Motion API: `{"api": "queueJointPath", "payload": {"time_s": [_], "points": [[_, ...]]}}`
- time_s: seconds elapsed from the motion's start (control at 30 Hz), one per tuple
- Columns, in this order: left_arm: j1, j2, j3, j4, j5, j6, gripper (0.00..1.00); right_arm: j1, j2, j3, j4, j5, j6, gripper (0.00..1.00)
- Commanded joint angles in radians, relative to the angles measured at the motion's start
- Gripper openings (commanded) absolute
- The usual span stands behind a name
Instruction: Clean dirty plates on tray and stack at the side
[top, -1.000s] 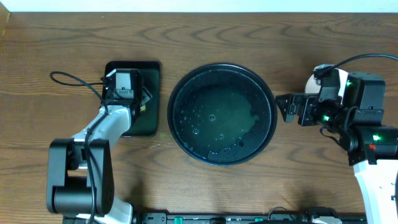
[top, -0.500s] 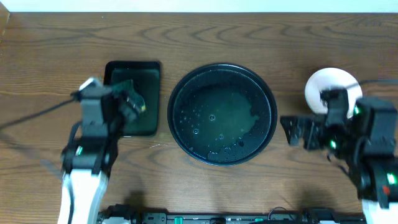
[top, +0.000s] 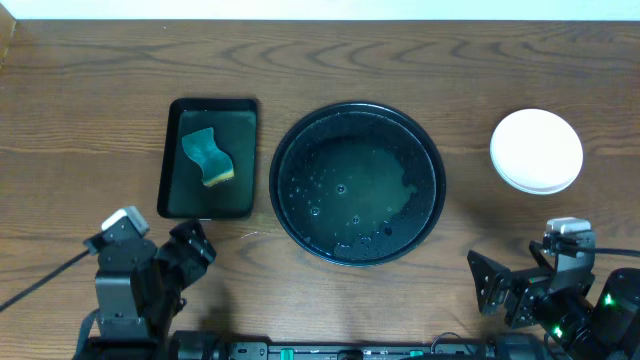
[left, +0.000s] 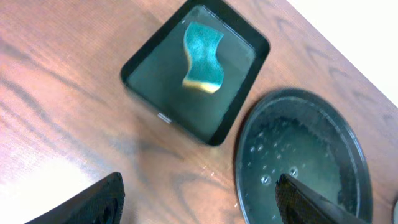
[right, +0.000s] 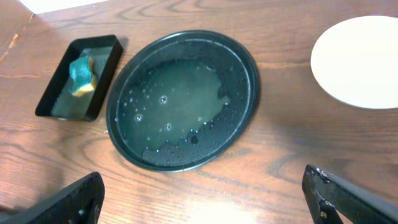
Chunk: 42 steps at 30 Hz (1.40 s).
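A: Where are your plates?
B: plates (top: 536, 150) stacked on the worktop (top: 100, 60) right of the tray (top: 300, 135), white one on top
A: Your grippers?
B: left gripper (top: 190, 245) and right gripper (top: 497, 290) both spread wide, holding nothing; sponge (top: 207, 157) lies in the rectangular tray (top: 170, 195)

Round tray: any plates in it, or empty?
Round tray: empty of plates. Only a wet film and droplets cover its floor; a white plate lies outside, on the wood to its right. Others beneath it: cannot tell.
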Motion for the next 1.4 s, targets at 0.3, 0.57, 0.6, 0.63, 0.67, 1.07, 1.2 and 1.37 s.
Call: {"api": "queueJointPath", "payload": {"time_s": [0.3, 0.57, 0.6, 0.63, 0.67, 1.07, 1.2, 1.37], "points": [[0.004, -0.010, -0.006, -0.069, 0.002, -0.005, 0.79, 0.007, -0.002, 0.004, -0.069, 0.010, 0.001, 0.99], [0.004, -0.010, -0.006, -0.069, 0.002, -0.005, 0.78, 0.007, -0.002, 0.004, -0.085, 0.009, 0.001, 0.99], [0.004, -0.010, -0.006, -0.069, 0.002, -0.005, 0.79, 0.007, -0.002, 0.004, -0.085, 0.009, 0.001, 0.99], [0.004, -0.010, -0.007, -0.069, 0.002, -0.005, 0.79, 0.007, -0.002, 0.004, -0.085, 0.009, 0.001, 0.99], [0.004, -0.010, -0.006, -0.069, 0.002, -0.005, 0.79, 0.007, -0.002, 0.004, -0.085, 0.010, 0.001, 0.99], [0.004, -0.010, -0.006, -0.069, 0.002, -0.005, 0.79, 0.006, -0.061, 0.003, -0.120, 0.035, -0.002, 0.99], [0.004, -0.010, -0.006, -0.069, 0.002, -0.005, 0.79, 0.006, -0.171, -0.039, -0.010, 0.035, -0.006, 0.99], [0.004, -0.010, -0.007, -0.069, 0.002, -0.005, 0.79, 0.006, -0.340, -0.188, 0.186, 0.032, -0.057, 0.99]]}}
